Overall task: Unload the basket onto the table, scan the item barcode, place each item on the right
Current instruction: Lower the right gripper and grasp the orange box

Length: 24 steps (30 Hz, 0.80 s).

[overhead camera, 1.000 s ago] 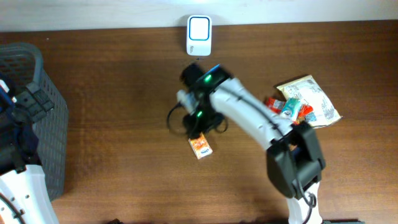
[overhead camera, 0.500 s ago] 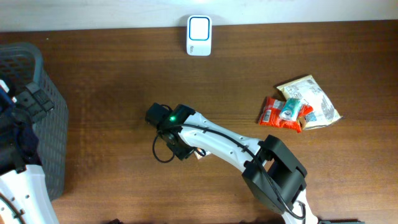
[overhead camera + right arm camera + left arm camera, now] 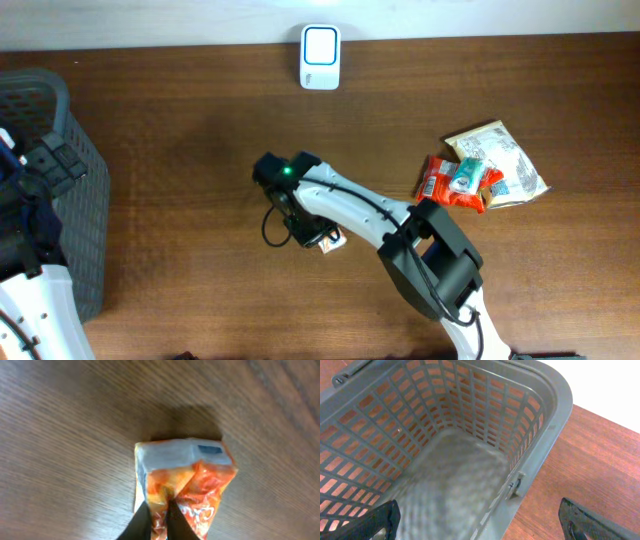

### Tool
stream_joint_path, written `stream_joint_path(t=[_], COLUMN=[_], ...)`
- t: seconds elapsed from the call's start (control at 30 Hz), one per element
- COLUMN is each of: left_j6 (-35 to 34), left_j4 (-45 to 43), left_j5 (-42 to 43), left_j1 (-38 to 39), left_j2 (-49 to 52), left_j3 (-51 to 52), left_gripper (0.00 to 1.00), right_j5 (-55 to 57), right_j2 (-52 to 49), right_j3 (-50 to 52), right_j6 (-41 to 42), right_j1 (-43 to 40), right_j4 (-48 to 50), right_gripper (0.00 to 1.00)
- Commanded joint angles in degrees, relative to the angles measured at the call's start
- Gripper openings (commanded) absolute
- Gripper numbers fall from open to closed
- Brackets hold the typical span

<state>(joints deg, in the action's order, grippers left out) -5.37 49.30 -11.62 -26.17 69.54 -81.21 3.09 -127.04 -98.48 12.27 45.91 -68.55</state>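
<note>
A small orange packet with a white end [image 3: 185, 475] lies on the brown table, and my right gripper [image 3: 161, 510] is shut on its near edge, the foil crumpled between the two dark fingertips. In the overhead view only a corner of the packet [image 3: 331, 241] shows beside the right gripper [image 3: 316, 237], at the table's middle. No barcode is readable on it. The white scanner [image 3: 320, 57] stands at the back edge, well away from the packet. My left gripper [image 3: 480, 522] hangs open over the grey basket [image 3: 555, 410], with nothing between its fingers.
A pile of other packets [image 3: 482, 172], red, beige and teal, lies at the right. The grey mesh basket [image 3: 70, 190] takes up the left edge of the table, with the left arm above it.
My right arm swung left along the table and came back to the orange packet, and its jaws closed on the packet's edge. The left arm has not moved.
</note>
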Motion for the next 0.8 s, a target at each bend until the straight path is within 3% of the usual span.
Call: stream_joint_path(t=[0.0,0.2,0.37,0.57,0.7,0.77], left_j6=[0.7,0.7,0.7,0.7,0.7,0.7], left_j4=[-0.1,-0.1,-0.1,-0.1,-0.1,-0.1], left_j5=[-0.2,-0.2,-0.2,-0.2,-0.2,-0.2], left_j1=[-0.3,-0.3,-0.3,-0.3,-0.3,-0.3], left_j2=[-0.1,-0.1,-0.1,-0.1,-0.1,-0.1], left_j3=[-0.2,-0.2,-0.2,-0.2,-0.2,-0.2], left_gripper=[0.99,0.99,0.99,0.99,0.99,0.99], right_j5=[-1.2,-4.7,-29.3,-52.4,-50.2,-43.9], right_j2=[-1.3,-0.4,0.5,-4.5,-7.9,-8.3], right_j3=[-2.7,-9.8,-17.8,-9.6,-8.1,-8.1], right_j6=[0.3,-0.4,-10.6,-10.4,-9.9,-8.3], right_j1=[-0.2,-0.6,-5.5,-11.3,-13.2,-14.4], right_j4=[-0.5,-4.7,-3.7,10.7,12.4,12.2], right_gripper=[0.04,0.04,0.04,0.04,0.04,0.04])
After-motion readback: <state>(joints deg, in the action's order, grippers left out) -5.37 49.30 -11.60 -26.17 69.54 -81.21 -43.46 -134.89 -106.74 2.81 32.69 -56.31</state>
